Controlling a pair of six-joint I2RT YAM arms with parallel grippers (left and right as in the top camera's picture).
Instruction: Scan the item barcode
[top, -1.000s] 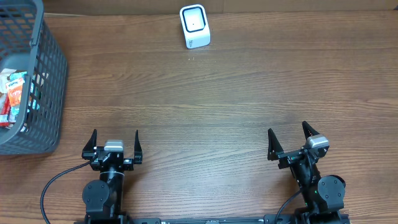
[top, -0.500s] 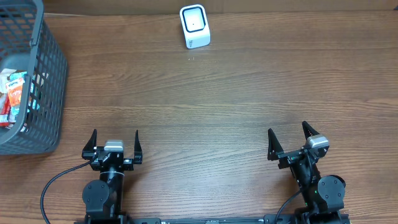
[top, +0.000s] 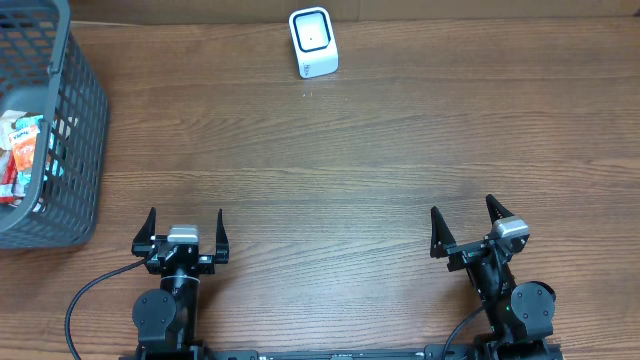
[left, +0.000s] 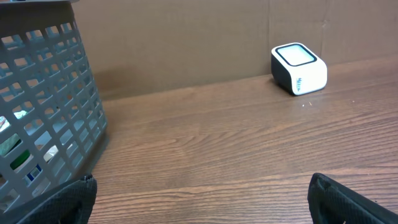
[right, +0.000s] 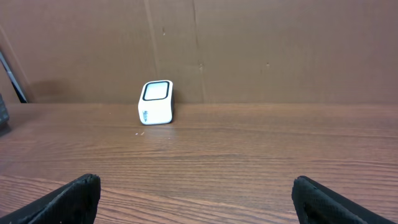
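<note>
- Basket (top: 85, 120), left edge of frame: cut off; packets (top: 22, 150) inside hard to identify.
- Wooden worktop (top: 350, 160); cardboard wall (right: 261, 50) behind scanner (top: 313, 42).
- Left hand (top: 186, 215), right hand (top: 462, 208): fingers apart, empty.

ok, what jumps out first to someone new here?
The grey basket at the left edge, with colourful packets inside, stands out first. Next the white scanner, alone at the far middle. The left tool and right tool sit open and empty at the near edge.
</note>
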